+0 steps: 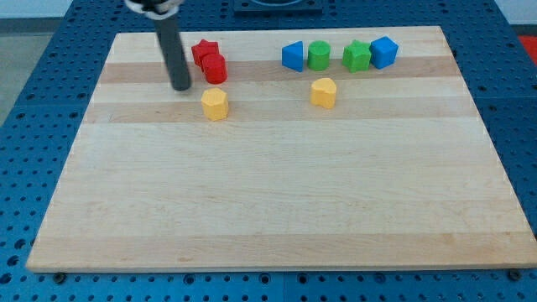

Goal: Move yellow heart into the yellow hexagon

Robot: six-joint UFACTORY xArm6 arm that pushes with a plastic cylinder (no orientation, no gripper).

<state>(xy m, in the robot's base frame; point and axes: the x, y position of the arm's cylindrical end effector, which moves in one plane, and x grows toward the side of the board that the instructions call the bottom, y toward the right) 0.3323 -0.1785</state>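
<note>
The yellow heart [323,92] lies on the wooden board right of centre, near the view's top. The yellow hexagon [215,104] lies to its left, well apart from it. My tip [181,86] rests on the board just up and left of the yellow hexagon, with a small gap, and left of the red blocks. The rod rises from the tip toward the view's top.
A red star [204,52] and a red cylinder [216,69] touch each other above the hexagon. Along the top sit a blue triangle [293,56], a green cylinder [319,55], a green star-like block [357,56] and a blue cube [383,52]. The board's edge [268,267] borders blue pegboard.
</note>
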